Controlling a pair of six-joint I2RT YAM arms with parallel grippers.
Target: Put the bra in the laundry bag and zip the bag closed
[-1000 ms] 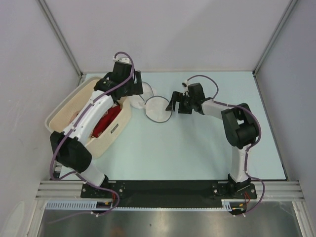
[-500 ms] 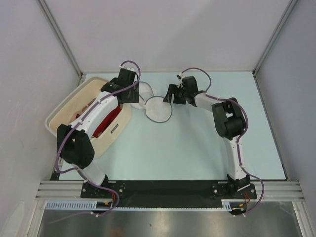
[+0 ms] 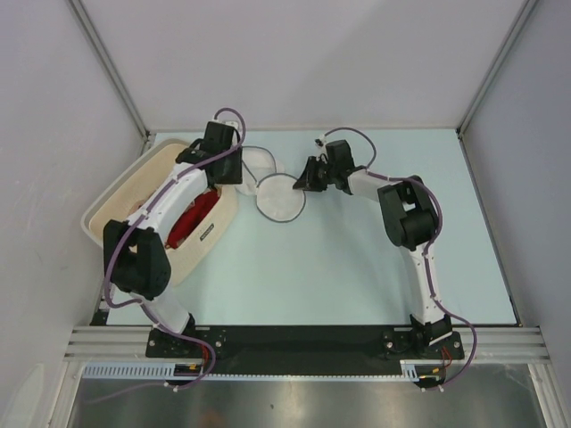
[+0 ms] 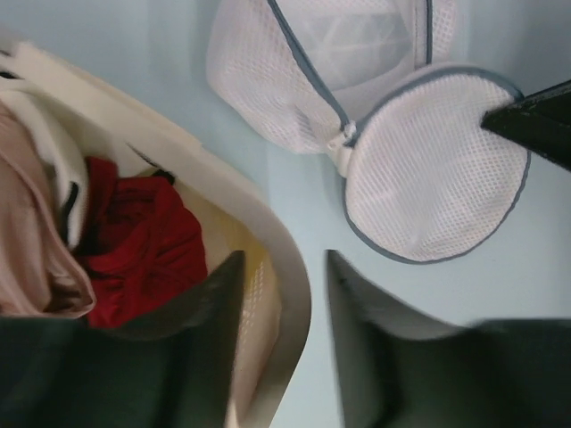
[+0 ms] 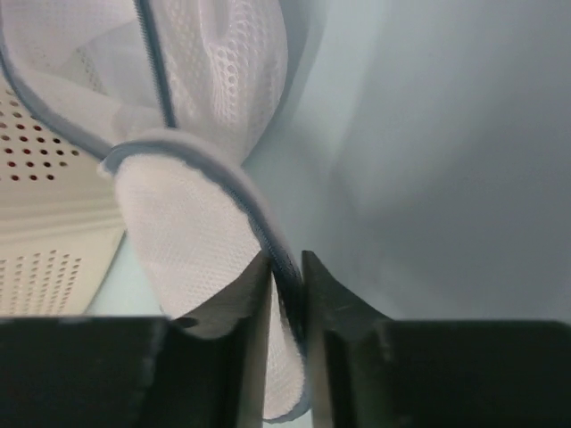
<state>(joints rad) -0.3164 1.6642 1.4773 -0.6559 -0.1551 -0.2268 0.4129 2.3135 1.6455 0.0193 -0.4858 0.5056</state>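
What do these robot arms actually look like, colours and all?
The left arm and right arm are white tubes linked by bulky black joints, with a thin purple cable looping along each. The left tool and right tool are black, each with two flat dark fingers.

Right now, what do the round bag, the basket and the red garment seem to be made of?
The bag looks like white synthetic mesh: fine holes show, and the rim is grey-blue fabric tape. The basket is likely cream plastic: smooth moulded rim, perforated wall. The red garment is soft matte cloth, crumpled in folds; the fibre is unclear.
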